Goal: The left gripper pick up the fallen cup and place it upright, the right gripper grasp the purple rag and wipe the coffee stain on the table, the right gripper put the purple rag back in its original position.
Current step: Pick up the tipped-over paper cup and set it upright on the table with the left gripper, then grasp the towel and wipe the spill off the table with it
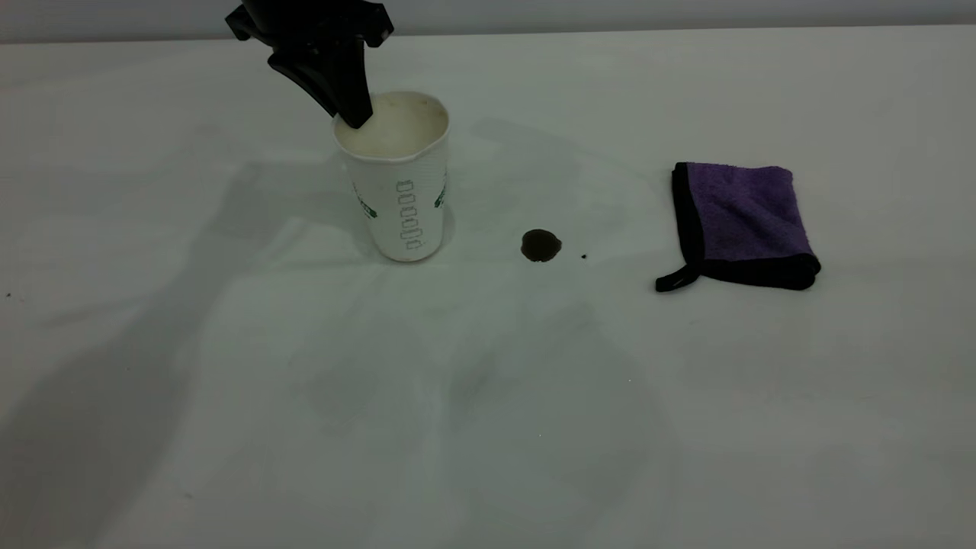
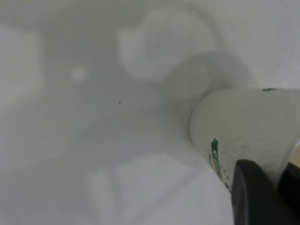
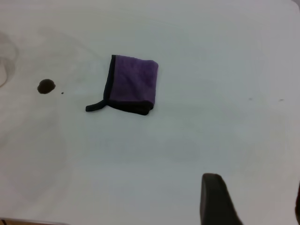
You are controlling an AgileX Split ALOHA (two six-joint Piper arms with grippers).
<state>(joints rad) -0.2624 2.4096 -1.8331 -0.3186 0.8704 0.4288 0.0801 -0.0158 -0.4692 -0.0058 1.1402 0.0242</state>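
left gripper (image 1: 352, 114) pinching rim of upright cup (image 1: 400, 191) | right gripper (image 3: 253, 201) jaws spread, high up, away from purple rag (image 3: 132, 84) | coffee stain (image 1: 540, 245) unwiped

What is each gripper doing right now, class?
Left gripper: shut on the upright cup at its rim.
Right gripper: open, holding nothing.

You get dim, even light; soft broad shadows cross the table (image 1: 229, 427), and the left wrist view blurs the cup (image 2: 248, 131) badly
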